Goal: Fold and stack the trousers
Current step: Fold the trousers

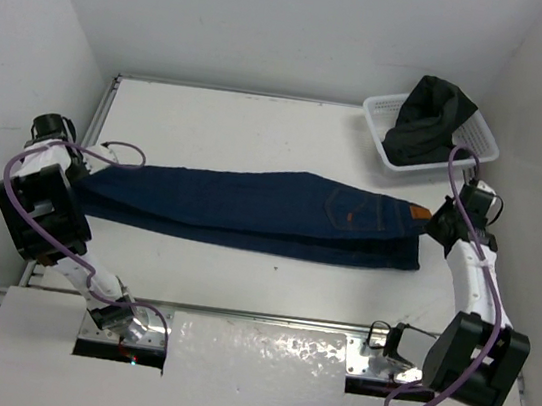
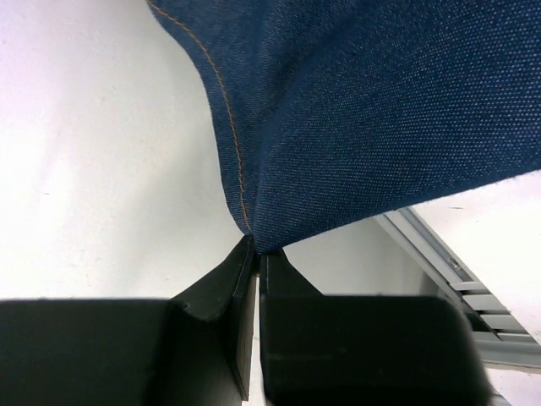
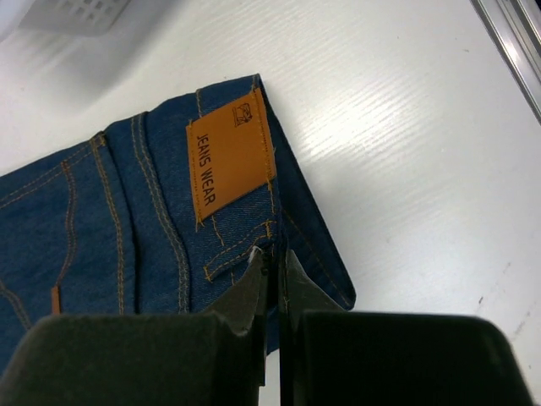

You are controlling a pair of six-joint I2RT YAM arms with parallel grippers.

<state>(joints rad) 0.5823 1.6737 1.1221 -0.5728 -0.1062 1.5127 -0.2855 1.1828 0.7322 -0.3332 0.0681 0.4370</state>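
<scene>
The dark navy trousers (image 1: 259, 214) lie stretched left to right across the table, folded lengthwise, with the back pocket and tan waistband patch (image 3: 228, 155) at the right end. My left gripper (image 1: 82, 168) is shut on the leg end of the trousers (image 2: 372, 110), which hangs a little off the table at the fingertips. My right gripper (image 1: 440, 219) is shut on the waistband edge of the trousers (image 3: 127, 228), just below the patch.
A white basket (image 1: 459, 159) at the back right holds a dark garment (image 1: 430, 114). A metal rail (image 1: 265, 316) runs along the table's near edge. White walls close in on the left, back and right.
</scene>
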